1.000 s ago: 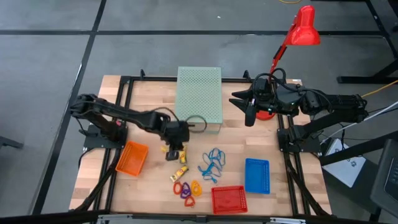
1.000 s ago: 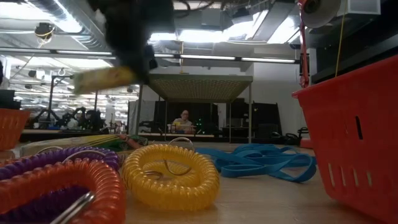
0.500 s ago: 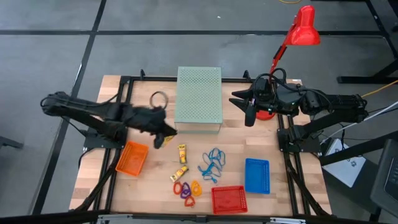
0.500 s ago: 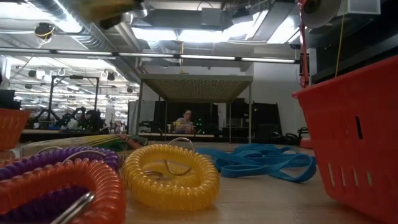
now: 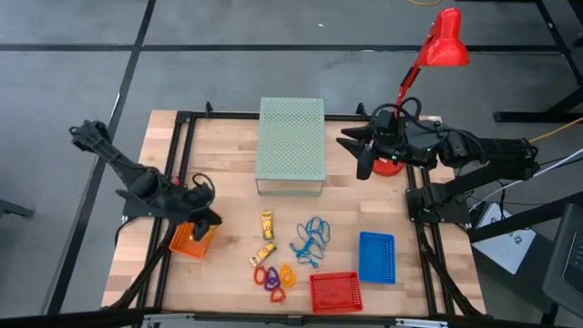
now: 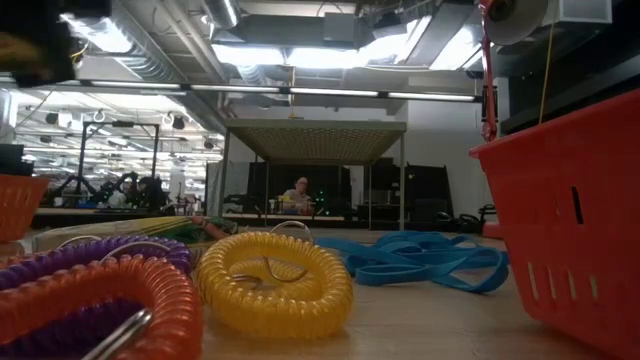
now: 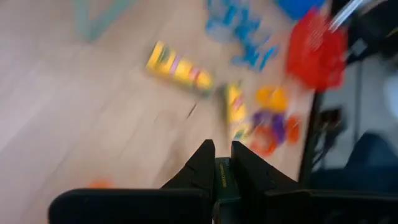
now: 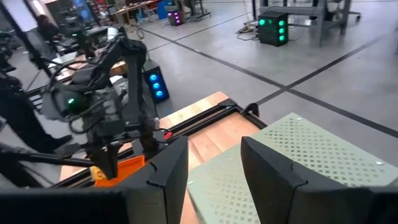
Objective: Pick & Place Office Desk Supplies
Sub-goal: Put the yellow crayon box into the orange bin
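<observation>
My left gripper (image 5: 207, 221) hangs over the orange basket (image 5: 189, 240) at the table's left, shut on a yellow stubby piece (image 7: 222, 177). Two more yellow pieces (image 5: 267, 221) (image 5: 264, 252) lie flat on the wood. Nearer the front edge lie the orange, purple and red ring clips (image 5: 273, 276), which fill the low view (image 6: 270, 280). The blue loops (image 5: 310, 239) lie to their right. My right gripper (image 5: 364, 157) waits open, high up beside the lamp's base, empty. My left gripper pinches the yellow piece (image 7: 222, 180) between its two fingers; only a thin strip of it shows in the gap. The fingers slant down from the table's left side. The piece is lifted clear, above the orange basket.
A pale green perforated box (image 5: 291, 146) stands at the far middle, with a red desk lamp (image 5: 439, 47) at the far right. A blue basket (image 5: 376, 257) and a red basket (image 5: 335, 292) sit near the front right. Bare wood lies between the box and the loose items.
My left gripper has swung from the box's near edge toward the table's left edge, rolling its wrist, and now hangs over the orange basket. The yellow piece has travelled with it, clear of the table. My right arm has kept still.
</observation>
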Controlling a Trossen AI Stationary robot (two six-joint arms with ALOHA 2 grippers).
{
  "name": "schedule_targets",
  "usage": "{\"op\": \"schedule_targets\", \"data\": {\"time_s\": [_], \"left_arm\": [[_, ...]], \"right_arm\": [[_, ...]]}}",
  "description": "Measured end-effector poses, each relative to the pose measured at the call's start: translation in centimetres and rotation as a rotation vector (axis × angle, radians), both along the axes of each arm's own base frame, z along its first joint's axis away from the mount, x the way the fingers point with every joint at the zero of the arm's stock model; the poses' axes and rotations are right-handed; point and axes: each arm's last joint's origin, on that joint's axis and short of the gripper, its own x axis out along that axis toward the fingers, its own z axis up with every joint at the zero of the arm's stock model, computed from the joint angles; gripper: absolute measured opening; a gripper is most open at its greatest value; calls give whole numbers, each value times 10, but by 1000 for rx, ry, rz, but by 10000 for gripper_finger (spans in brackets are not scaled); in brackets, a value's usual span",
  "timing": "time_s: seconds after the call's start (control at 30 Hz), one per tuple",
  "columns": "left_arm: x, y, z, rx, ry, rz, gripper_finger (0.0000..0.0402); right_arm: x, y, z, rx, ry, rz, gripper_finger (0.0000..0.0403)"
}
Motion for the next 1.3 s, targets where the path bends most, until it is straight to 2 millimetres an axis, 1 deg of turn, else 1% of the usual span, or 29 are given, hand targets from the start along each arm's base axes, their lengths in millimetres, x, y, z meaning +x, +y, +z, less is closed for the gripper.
{"op": "schedule_targets", "data": {"time_s": [0.1,0.2,0.33,0.43,0.6,0.73,0.83,1.03,1.17,1.23,1.3], "left_arm": [[-12,1,-6,39,84,-12,29],[-21,4,-11,98,140,24,29],[-27,7,-15,134,163,73,30],[-29,6,-29,107,201,90,31],[-28,1,-56,11,233,103,31],[-29,2,-63,-9,246,150,39],[-30,2,-64,-23,268,142,65],[-32,2,-66,-33,316,127,149],[-32,4,-65,-32,319,151,195],[-30,3,-56,-31,269,164,209],[-27,3,-42,-17,180,168,216]], "right_arm": [[0,-3,0,-2,0,-19,151],[0,-4,0,6,-6,-40,151],[0,-4,0,9,-10,-60,151],[0,-4,0,10,-10,-61,151],[0,-4,0,5,-10,-72,151],[0,-7,0,3,-9,-83,151],[0,-10,0,3,-9,-91,151],[0,-12,0,6,-8,-93,151],[0,-12,0,6,-8,-94,151],[0,-12,0,6,-7,-94,151],[0,-12,0,6,-7,-94,151]]}}
